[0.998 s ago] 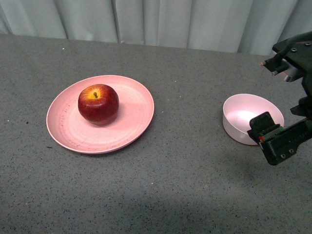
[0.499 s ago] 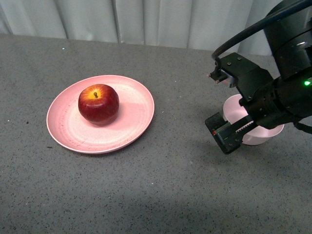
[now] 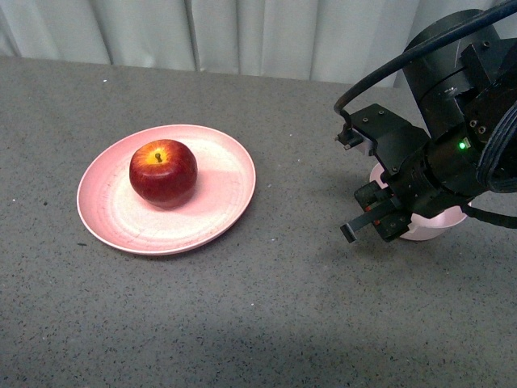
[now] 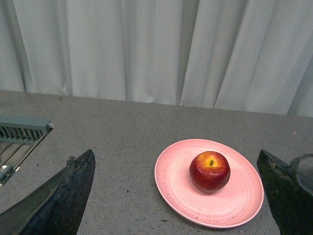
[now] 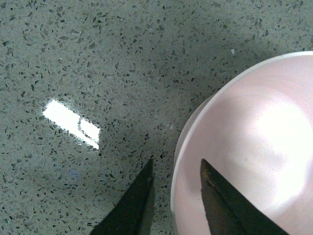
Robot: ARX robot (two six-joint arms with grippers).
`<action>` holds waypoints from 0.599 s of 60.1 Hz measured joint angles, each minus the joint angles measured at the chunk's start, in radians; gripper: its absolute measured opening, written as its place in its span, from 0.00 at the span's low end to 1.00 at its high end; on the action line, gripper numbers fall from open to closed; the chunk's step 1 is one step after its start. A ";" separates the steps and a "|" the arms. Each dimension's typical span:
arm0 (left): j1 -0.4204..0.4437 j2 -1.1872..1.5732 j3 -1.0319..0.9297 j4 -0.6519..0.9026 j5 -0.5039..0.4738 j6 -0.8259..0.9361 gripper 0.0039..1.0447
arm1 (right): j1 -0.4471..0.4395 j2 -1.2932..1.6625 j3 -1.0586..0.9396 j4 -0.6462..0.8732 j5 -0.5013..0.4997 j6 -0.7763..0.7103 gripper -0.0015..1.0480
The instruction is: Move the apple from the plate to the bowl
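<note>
Front: glossy dark-red round apple point(image 3: 163, 172) on wide salmon-pink round plate point(image 3: 218, 218), 9 o'clock; right gripper point(image 3: 363, 220) by small pale-pink bowl point(image 3: 440, 226), 3 o'clock.
L wrist: left gripper point(image 4: 174, 161) spread wide.
R wrist: fingertips point(image 5: 137, 205) narrowly parted, straddling bowl rim.

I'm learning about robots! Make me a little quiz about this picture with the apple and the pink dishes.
1. True or false: the apple rests on the plate.
2. Pick one: which thing is closest to the right gripper? A) the apple B) the plate C) the bowl
3. Fill in the gap: the fingers of the left gripper stand far apart, so it is ____ (open or shut).

Key: 1 true. 2 C, its fingertips are right by the bowl's rim. 3 open.
</note>
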 joint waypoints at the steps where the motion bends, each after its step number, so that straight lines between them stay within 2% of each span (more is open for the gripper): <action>1: 0.000 0.000 0.000 0.000 0.000 0.000 0.94 | 0.000 0.000 0.001 -0.001 0.000 0.001 0.24; 11: 0.000 0.000 0.000 0.000 0.000 0.000 0.94 | -0.005 0.007 0.005 -0.003 0.011 0.001 0.01; 22: 0.000 0.000 0.000 0.000 0.000 0.000 0.94 | -0.014 0.006 0.019 -0.046 0.037 0.004 0.01; 36: 0.000 0.000 0.000 0.000 0.000 0.000 0.94 | 0.015 -0.046 0.023 -0.042 -0.041 -0.012 0.01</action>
